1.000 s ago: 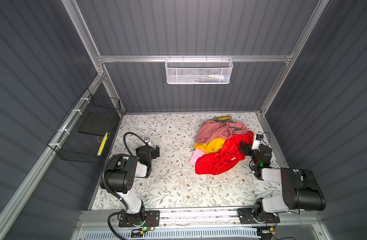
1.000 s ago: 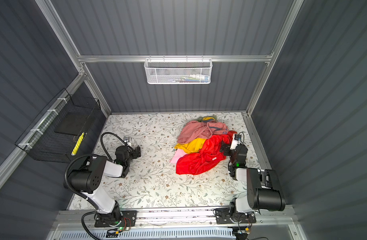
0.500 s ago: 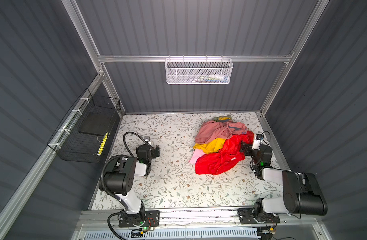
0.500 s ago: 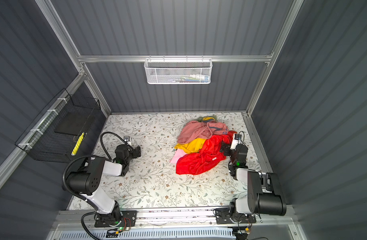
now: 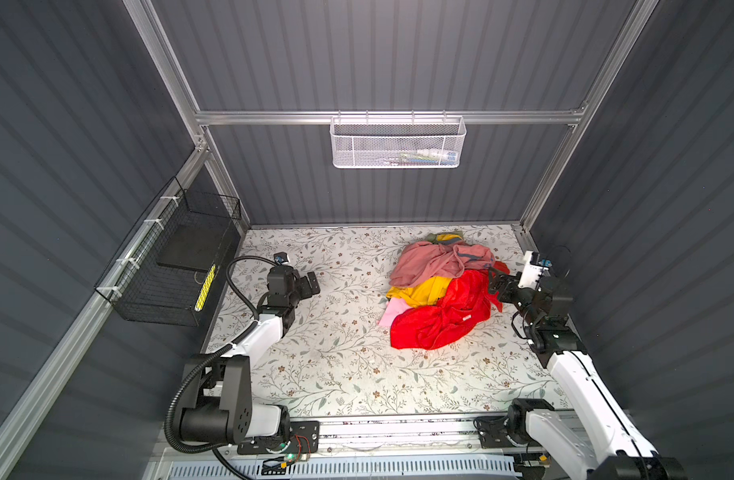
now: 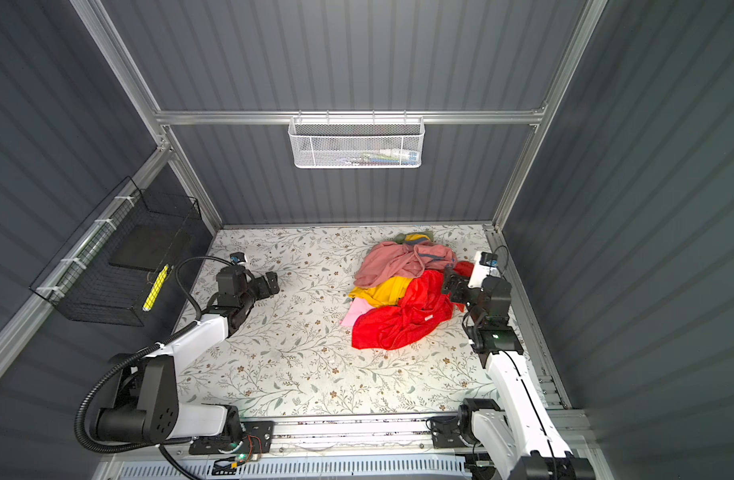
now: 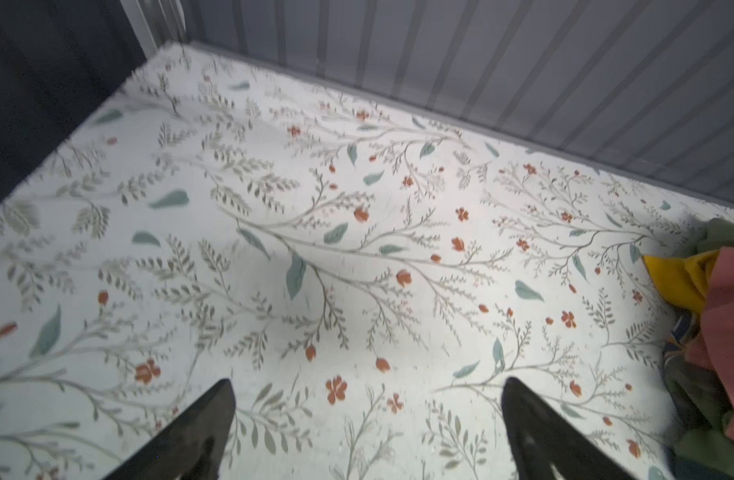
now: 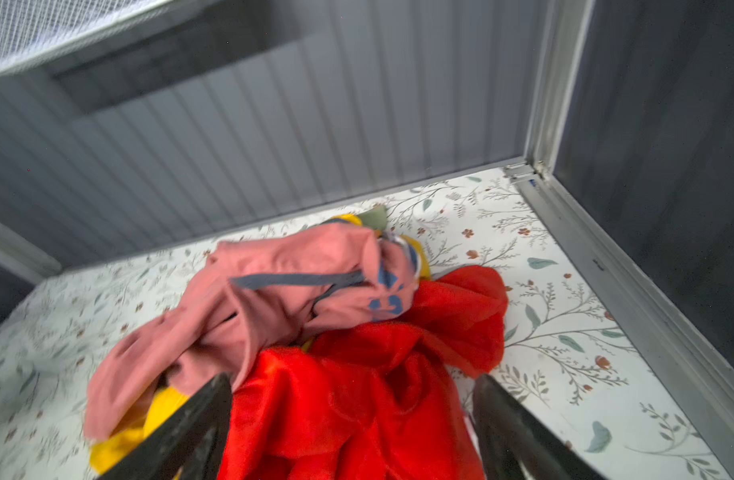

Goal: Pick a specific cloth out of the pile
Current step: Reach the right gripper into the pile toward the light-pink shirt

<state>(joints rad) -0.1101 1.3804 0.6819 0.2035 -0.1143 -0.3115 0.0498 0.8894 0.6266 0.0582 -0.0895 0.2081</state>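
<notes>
1. Fabric is heaped on the floral table point(image 5: 336, 374), right of its middle, in both top views: the pile point(image 5: 440, 270). The light pink cloth point(image 5: 391, 314) shows only a small corner at the pile's left edge, tucked under the red garment point(image 5: 435, 328) and the yellow garment point(image 5: 419, 291). The right gripper point(image 5: 495, 286) hangs above the opposite edge, clear of the red folds. The left gripper point(image 5: 312, 284) is well apart.
2. Left wrist view: the left gripper point(image 7: 367, 386) hangs over bare table, jaws spread wide, holding nothing.
3. Right wrist view: the right gripper point(image 8: 352, 380) is in the air above the red garment point(image 8: 357, 407), jaws wide apart and not clamped. The light pink cloth is out of sight here. Closing now would likely seize only air, and dragging the red garment could bury that pink corner.
</notes>
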